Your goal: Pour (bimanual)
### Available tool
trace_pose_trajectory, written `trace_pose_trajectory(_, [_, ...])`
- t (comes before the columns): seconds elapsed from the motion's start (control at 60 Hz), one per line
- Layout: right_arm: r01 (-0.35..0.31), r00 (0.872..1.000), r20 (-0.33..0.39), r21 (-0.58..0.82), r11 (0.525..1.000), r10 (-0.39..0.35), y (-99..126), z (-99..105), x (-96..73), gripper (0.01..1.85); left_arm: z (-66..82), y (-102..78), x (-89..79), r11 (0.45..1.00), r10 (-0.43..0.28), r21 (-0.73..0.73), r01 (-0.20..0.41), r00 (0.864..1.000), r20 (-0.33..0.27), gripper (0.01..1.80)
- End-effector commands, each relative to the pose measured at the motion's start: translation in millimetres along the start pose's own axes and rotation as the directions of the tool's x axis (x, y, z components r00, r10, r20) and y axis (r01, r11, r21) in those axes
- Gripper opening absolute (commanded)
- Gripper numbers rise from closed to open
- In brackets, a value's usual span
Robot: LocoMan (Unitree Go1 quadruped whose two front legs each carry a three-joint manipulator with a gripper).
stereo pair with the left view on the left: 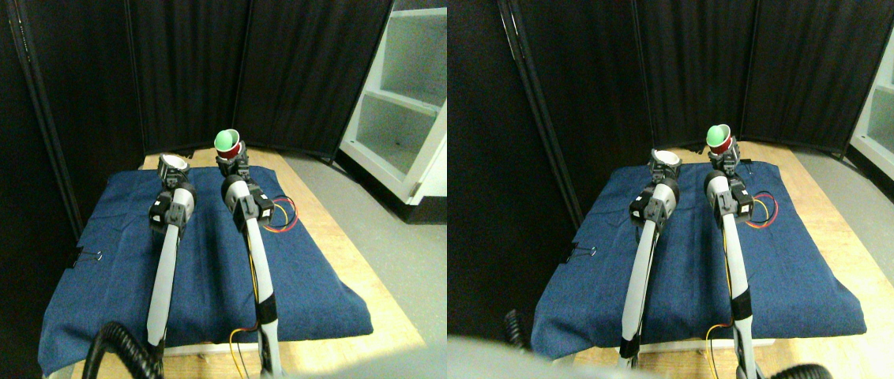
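Observation:
A green cup [227, 140] with a red band at its base is held up at the far end of the blue cloth [202, 260], tilted toward the left, with my right gripper [231, 160] shut on it. To its left, a silver metal cup [172, 163] sits at the tip of my left gripper [171, 175], which is shut on it. The two cups are apart, the green one higher and to the right of the silver one. What is inside either cup cannot be seen.
The blue cloth covers a wooden table [352, 260]. Red and yellow wires [283, 215] loop on the cloth right of my right arm. A binder clip [87, 257] holds the cloth's left edge. Black screens stand behind; a white shelf unit [403, 103] stands at right.

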Motion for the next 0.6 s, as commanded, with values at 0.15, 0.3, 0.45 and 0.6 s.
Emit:
trace_pose_trajectory(0.15, [-0.017,1.000,0.014,-0.033,0.999,0.018,5.8,-7.5,17.5,0.33,-7.5,-3.6,6.2,1.000,-0.011,-0.008,0.011,1.000,0.012,0.33])
trace_pose_trajectory(0.3, [0.000,1.000,0.006,-0.023,1.000,0.000,7.4,-4.4,26.3,0.33,-14.8,-1.1,5.9,1.000,-0.005,-0.006,0.005,1.000,-0.003,0.33])
trace_pose_trajectory(0.45, [-0.001,1.000,0.006,-0.042,0.999,0.001,6.4,-1.7,30.0,0.33,-12.0,-2.2,13.7,1.000,-0.001,0.019,0.001,1.000,-0.002,0.33])
trace_pose_trajectory(0.6, [0.003,1.000,0.004,-0.074,0.997,-0.002,8.2,-1.8,29.8,0.33,-12.6,-6.5,16.0,1.000,0.006,0.019,-0.006,1.000,-0.021,0.33])
